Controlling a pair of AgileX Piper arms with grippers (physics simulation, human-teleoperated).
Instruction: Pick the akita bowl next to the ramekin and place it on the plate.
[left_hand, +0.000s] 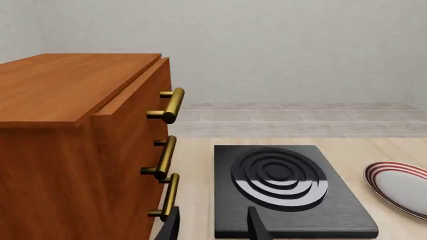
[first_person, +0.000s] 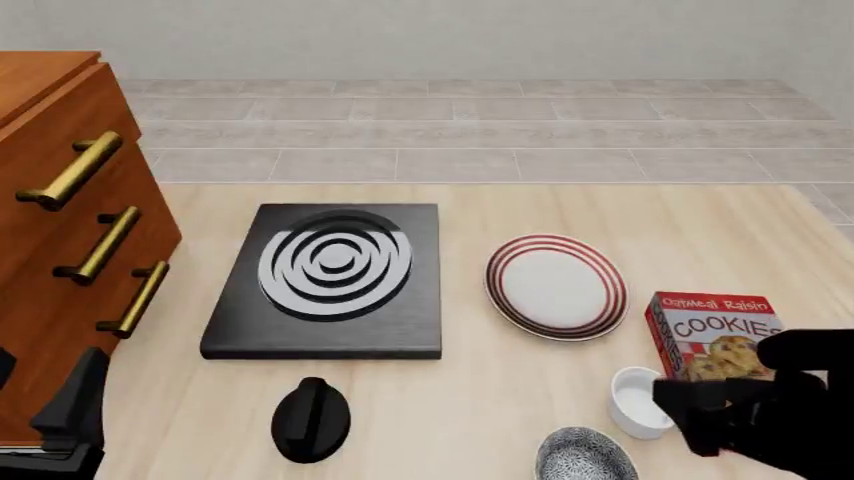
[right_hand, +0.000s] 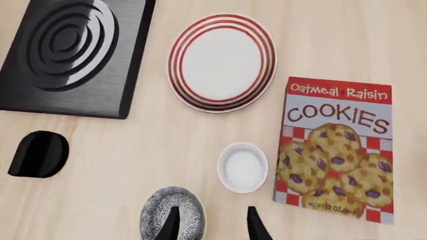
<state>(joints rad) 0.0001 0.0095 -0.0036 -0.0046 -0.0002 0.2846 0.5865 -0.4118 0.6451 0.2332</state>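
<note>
Still in the approach, by the look of it, with nothing lifted: right gripper (right_hand: 212, 226) spread open and empty, hovering above the near edge of the tabletop (right_hand: 347, 35), one fingertip over the rim of the akita bowl (right_hand: 172, 214) and the other over bare wood beside it. Akita bowl resting on the tabletop at the near edge, just beside the ramekin (right_hand: 243, 166) but apart from it, with the cookie box (right_hand: 335, 146) just beyond the ramekin and the plate (right_hand: 221, 61) farther out, empty. Next, probably a small sideways shift to straddle one wall of the bowl, then a descent and a close on the rim without nudging the ramekin, then a lift and a carry forward over the ramekin to the plate. Left gripper (left_hand: 212, 224) parked low near the wooden drawer cabinet (left_hand: 73, 140), facing the black stove (left_hand: 287, 190), fingers apart and holding nothing. Hard to judge: height of the right fingertips above the bowl, since only their tips show; bowl cut off at the bottom of the front and right wrist views; right arm in the front view a dark blur hiding part of the cookie box; glossy black rounded object (first_person: 310, 418) of unclear kind
</note>
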